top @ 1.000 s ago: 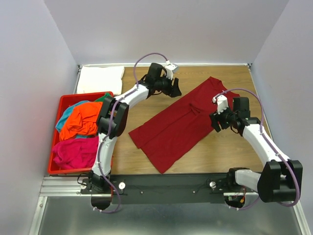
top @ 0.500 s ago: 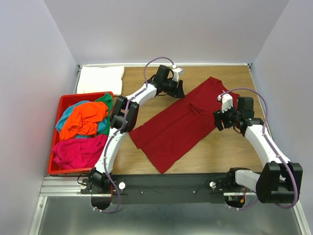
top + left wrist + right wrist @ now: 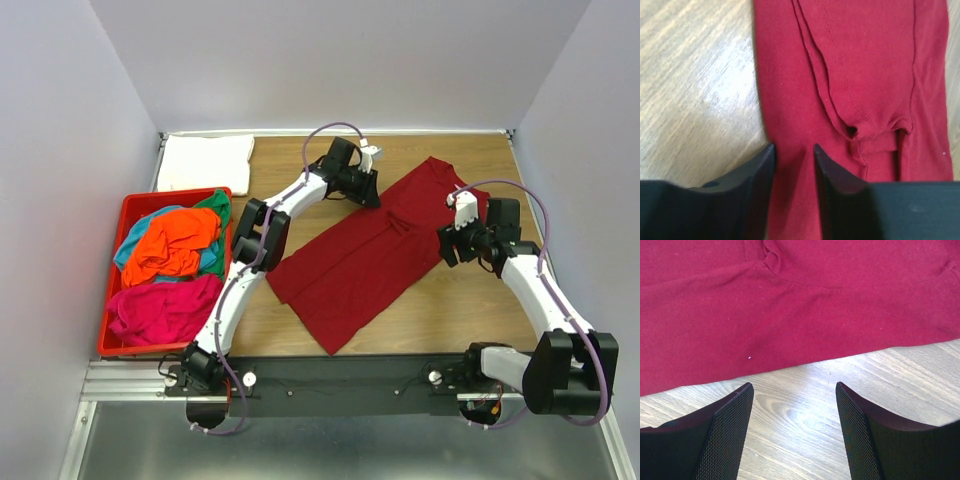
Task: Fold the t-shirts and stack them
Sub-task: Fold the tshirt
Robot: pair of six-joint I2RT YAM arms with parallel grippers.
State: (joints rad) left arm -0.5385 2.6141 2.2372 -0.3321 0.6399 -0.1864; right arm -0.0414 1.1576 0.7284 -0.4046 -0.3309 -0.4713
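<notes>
Dark red shirt (image 3: pixel 370 250) lies on the table (image 3: pixel 470 310) as a long half-folded strip, left gripper (image 3: pixel 794 150) narrowly parted over its edge, hold unclear, right gripper (image 3: pixel 794 390) open and empty beside it; a folded white shirt (image 3: pixel 205 162) sits far-left, other shirts (image 3: pixel 170 250) heaped unfolded in a bin (image 3: pixel 130 203).

A lab test cell: blank white walls (image 3: pixel 350 60) enclose a wooden table (image 3: pixel 450 310).
</notes>
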